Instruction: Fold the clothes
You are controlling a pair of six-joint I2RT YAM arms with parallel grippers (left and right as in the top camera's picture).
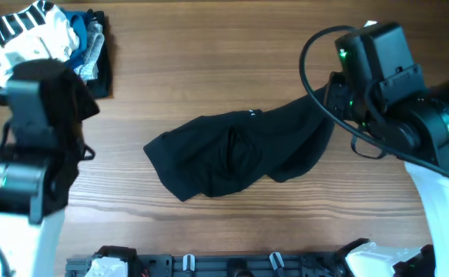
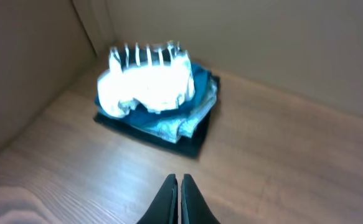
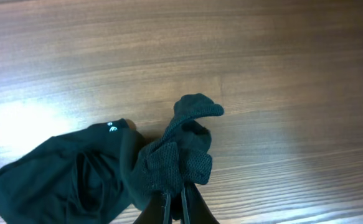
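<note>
Where right fingers (image 3: 165,211) pinch, black garment (image 3: 75,180) bunches — rest sprawled.

even light, overexposed glare (left wrist blurred)

We record one plain black shirt (image 1: 232,154), matte and soft, lying crumpled near the middle of the bench (image 1: 209,69). Its main body sits heaped in loose folds. One end stretches toward the right, bunched together, raised and pinched between the closed fingers of the right pincer (image 3: 175,199).
</note>
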